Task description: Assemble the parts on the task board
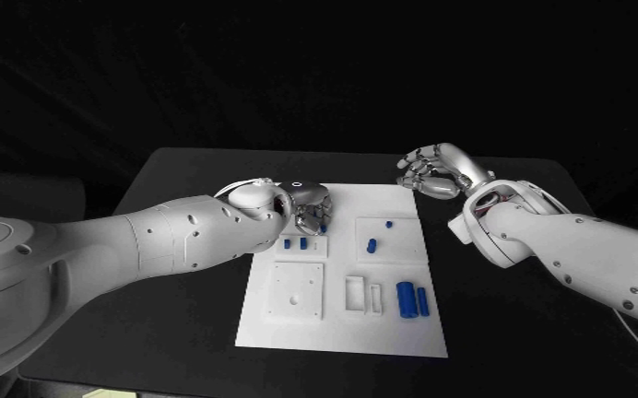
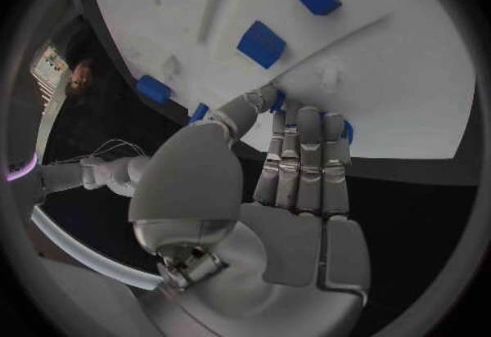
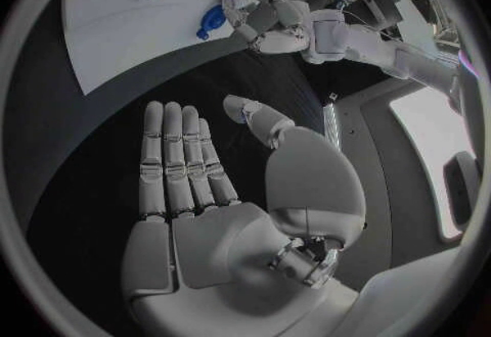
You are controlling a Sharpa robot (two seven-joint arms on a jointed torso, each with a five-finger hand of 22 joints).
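Nearest me, low in the head view, the flat white rectangular task board lay on the black table. Two long blue cylindrical parts lay loose at its lower right beside empty white slots, so I judged most of the assembly undone. Further up, small blue block parts stood in the middle-left fixture, and another small blue piece sat centre-right. The silver left hand hovered over the board's upper left, fingertips at a blue part; whether it gripped it I could not tell. Farthest, upper right, the silver right hand hung off the board, fingers half curled and together, holding nothing.
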